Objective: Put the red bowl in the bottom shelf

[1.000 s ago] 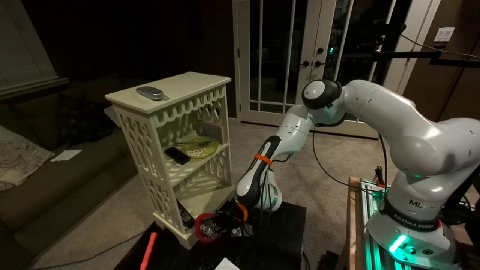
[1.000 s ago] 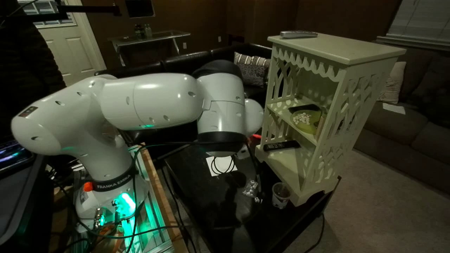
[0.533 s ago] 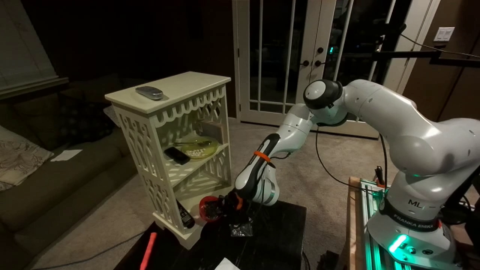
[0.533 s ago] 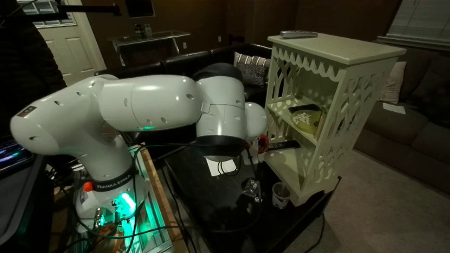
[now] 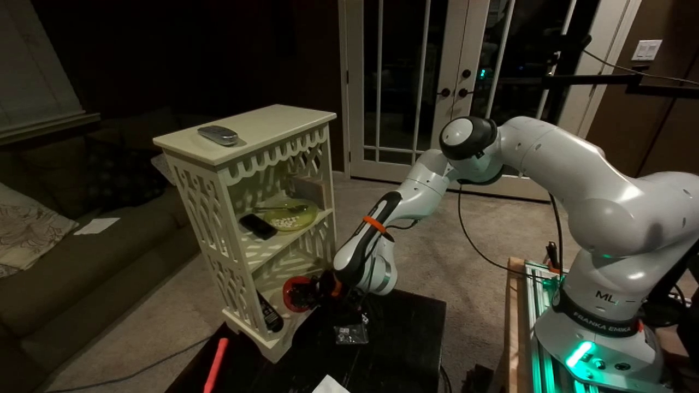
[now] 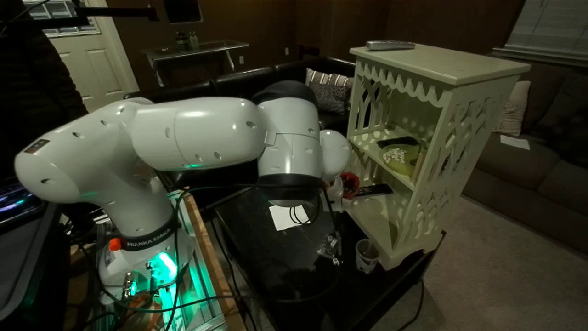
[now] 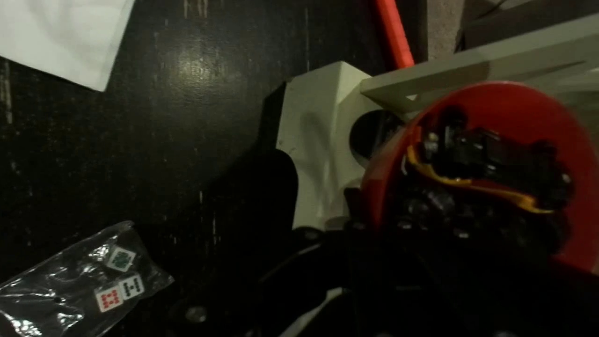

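1. Dark living room, sofa (image 5: 125, 240) and glazed doors (image 5: 404, 93) behind; a pale cabinet (image 5: 284, 123) stands on the black tabletop (image 7: 187, 121), presumably to put its shelves within reach of the robot arm (image 5: 568, 174).
2. The red bowl (image 7: 519, 110) is at the front edge of the bottom shelf (image 6: 373, 216), partly inside the cabinet as far as I can judge; whether it touches, I cannot tell.
3. The tool (image 5: 314, 292) looks clamped on the bowl's near rim, though its fingertips are lost in shadow. Such a side hold likely lets the bowl lead the arm in under the middle shelf (image 5: 262, 251).
4. Dark pieces (image 7: 486, 154) and a yellow strip (image 7: 482, 186) lie in the bowl, so a level carry seems wise.
5. A black remote (image 5: 270, 316) sits along one side of the bottom shelf; the bowl probably wants setting down beside it.
6. Legible writing: "FRANKA EMIKA" on the arm's base (image 5: 603, 326), "ML" above it. Button legends on the remote and markings on the cup (image 6: 367, 258) are too small; white tiles (image 7: 131, 286) in a see-through bag (image 7: 79, 276) show pips, no readable lettering.
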Robot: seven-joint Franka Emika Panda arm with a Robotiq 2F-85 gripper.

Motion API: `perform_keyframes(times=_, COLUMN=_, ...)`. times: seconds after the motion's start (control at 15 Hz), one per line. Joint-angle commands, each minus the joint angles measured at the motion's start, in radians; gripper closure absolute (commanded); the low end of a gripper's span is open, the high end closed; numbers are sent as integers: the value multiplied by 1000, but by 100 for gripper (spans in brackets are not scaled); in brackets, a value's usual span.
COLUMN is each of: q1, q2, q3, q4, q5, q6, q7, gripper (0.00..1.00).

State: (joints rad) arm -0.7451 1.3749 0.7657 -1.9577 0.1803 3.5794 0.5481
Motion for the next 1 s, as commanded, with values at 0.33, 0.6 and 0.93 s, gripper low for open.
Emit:
perform_keyframes(times=0.33, q1=186, q2=19, q3=-73, q4=291, q5=205, q6=-99, q7=162, gripper=99)
perform_keyframes(times=0.6, q1=226, q2=34, q3=-127, q4=374, q5=238, q6=-162, q7=215, gripper=99)
perform_keyframes(times=0.93, q1=278, q2=66, q3=-205, q4=465, q5=269, q6=-243, q7=236, gripper=99)
